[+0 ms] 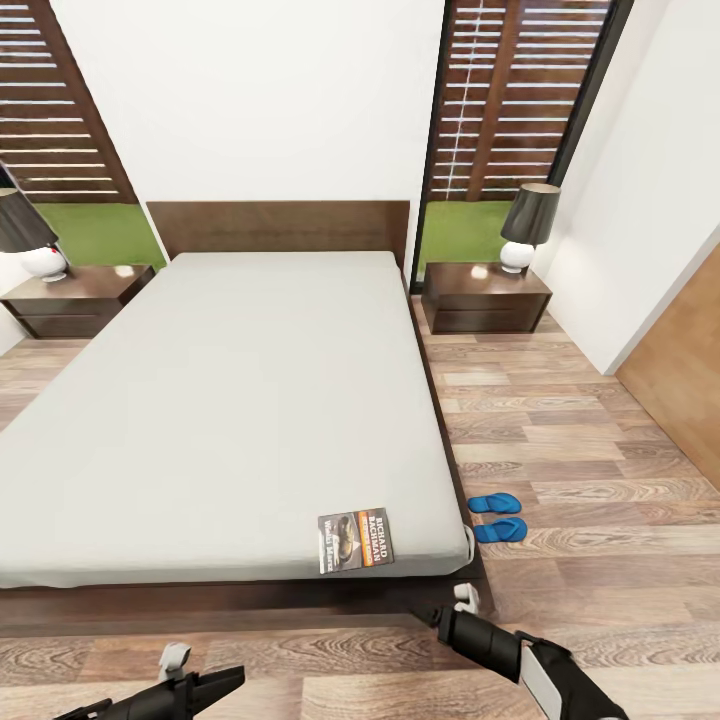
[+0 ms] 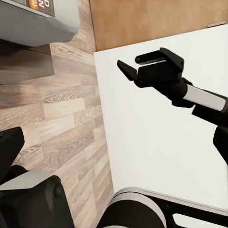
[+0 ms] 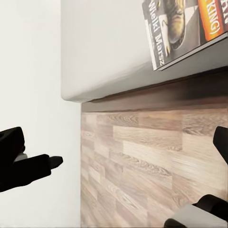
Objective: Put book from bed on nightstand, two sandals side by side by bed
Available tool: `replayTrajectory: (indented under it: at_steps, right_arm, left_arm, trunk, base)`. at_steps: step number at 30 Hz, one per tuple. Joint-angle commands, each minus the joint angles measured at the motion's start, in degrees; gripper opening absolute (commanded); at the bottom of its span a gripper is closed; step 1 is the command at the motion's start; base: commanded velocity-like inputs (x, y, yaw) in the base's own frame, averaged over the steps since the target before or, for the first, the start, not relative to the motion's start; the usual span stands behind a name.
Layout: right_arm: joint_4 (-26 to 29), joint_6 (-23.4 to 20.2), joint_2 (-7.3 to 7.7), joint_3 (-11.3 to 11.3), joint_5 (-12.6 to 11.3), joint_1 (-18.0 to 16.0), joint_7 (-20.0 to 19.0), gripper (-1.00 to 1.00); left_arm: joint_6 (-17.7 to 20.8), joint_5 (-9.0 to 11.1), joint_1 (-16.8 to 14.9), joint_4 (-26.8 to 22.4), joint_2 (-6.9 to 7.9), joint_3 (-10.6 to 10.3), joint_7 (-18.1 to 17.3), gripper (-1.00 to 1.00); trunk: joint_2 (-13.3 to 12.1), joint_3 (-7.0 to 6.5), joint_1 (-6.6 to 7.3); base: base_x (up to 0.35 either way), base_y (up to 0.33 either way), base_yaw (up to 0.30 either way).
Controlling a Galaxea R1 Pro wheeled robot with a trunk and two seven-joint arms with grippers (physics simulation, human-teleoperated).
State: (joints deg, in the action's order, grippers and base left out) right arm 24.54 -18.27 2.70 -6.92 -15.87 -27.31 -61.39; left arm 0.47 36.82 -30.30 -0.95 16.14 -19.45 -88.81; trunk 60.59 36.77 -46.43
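**A:** Status?

**B:** Parked at the foot of the bed (image 1: 230,400). The book (image 1: 355,541) lies flat on the mattress at the near right corner, edge right at the mattress lip. The two sandals (image 1: 498,517) are on the plank floor just beside the bed's right side, roughly parallel, close together. One nightstand (image 1: 485,297) sits right of the headboard, the other nightstand (image 1: 75,298) left, each with a lamp on top.

**A:** Claws?

**B:** My right claw (image 1: 462,598) is up in the air, short of the bed and higher than the mattress. My left wrist camera catches that right claw with its jaws apart, nothing in them. My left claw (image 1: 176,658) is up in the air, well above the floor; can't tell whether its jaws are apart or together.

**A:** How will the book handle?

**B:** My guess: thin paperback, light, glossy cover, so slippery and bendy. It lies flush on a plain grey mattress that looks soft, so there's no gap to get under. I'd pinch the edge at the mattress lip, spine side if reachable, since that's stiffer. Cover could flop open if I take it by the pages.

**A:** Sandals?

**B:** Flat, blue, thin straps. Probably rubbery, light, decent friction. Straps are the handle. Nightstand top is glossy dark wood, so expect sliding on set-down.
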Motion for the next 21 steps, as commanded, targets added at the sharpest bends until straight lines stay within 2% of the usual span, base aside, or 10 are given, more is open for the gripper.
replayTrajectory:
  at_steps: [1, 14, 21]
  right_arm:
    - [0.05, -0.54, 0.01, 0.22, -0.29, -0.03, -0.15, 1.0]
    - [0.19, -0.54, 0.14, 0.72, -0.45, -0.03, -0.14, 1.0]
    - [3.94, -1.72, 0.36, 0.63, -1.04, -0.03, -0.19, 1.0]
  left_arm:
    - [0.05, 0.45, -0.02, -0.02, -0.01, -0.49, -0.13, 1.0]
    - [0.05, 0.45, -0.02, -0.02, -0.4, -0.5, -0.13, 1.0]
    - [0.05, 0.45, -0.02, -0.02, -0.41, -0.5, -0.17, 1.0]
  trunk:
    - [0.03, 0.04, 0.0]
    - [0.03, 0.04, 0.0]
    - [0.03, 0.04, 0.0]
  base:
    - [0.0, 0.0, 0.0]
    - [0.0, 0.0, 0.0]
    - [0.0, 0.0, 0.0]
